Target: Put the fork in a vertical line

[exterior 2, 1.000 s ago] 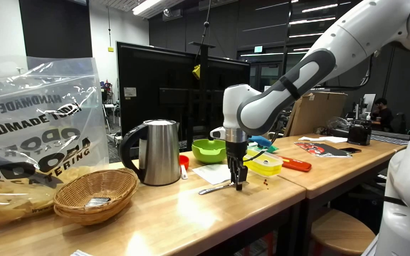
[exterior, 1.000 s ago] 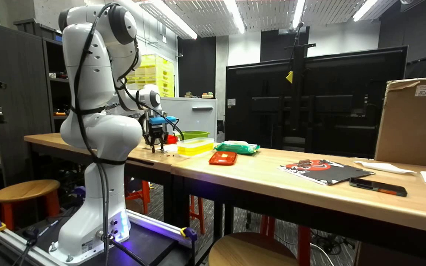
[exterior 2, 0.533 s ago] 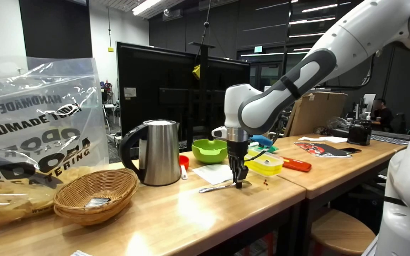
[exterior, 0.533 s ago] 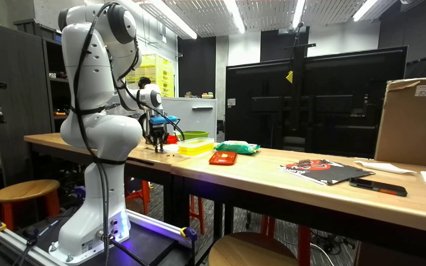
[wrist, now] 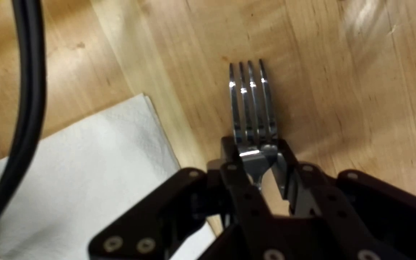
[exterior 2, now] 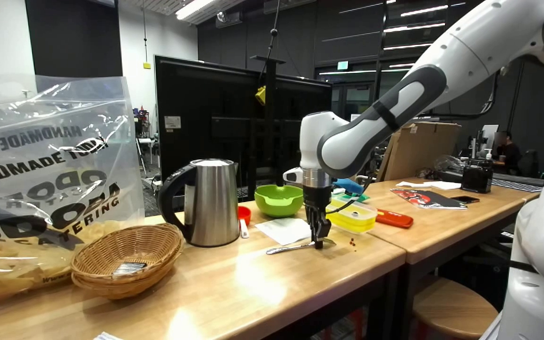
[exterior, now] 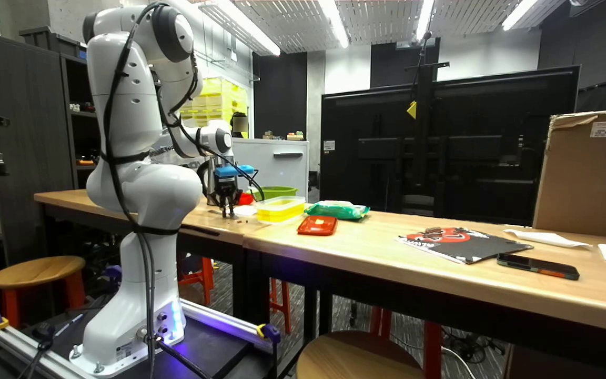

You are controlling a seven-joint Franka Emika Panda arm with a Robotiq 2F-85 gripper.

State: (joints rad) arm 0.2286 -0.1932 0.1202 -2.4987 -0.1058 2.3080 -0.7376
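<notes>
The silver fork (wrist: 252,104) lies on the wooden table, tines up in the wrist view. My gripper (wrist: 256,146) is shut on the fork's head, one finger on each side at the base of the tines. Most of the handle is hidden by the gripper there. In an exterior view the fork's handle (exterior 2: 291,249) points left from my gripper (exterior 2: 319,243), and the fork is at or very near the table surface. In an exterior view my gripper (exterior: 228,211) is low over the table, and the fork is too small to make out clearly.
A white napkin (wrist: 81,180) lies beside the fork. A yellow-filled clear container (exterior 2: 353,216), a green bowl (exterior 2: 279,200), a steel kettle (exterior 2: 215,203) and a red cup (exterior 2: 244,215) stand nearby. A wicker basket (exterior 2: 125,255) is further left. The table's front edge (exterior 2: 347,283) is close.
The fingers have closed on the fork's head. Since then my gripper and the fork have shifted slightly toward the yellow container. A person's head has moved in the background.
</notes>
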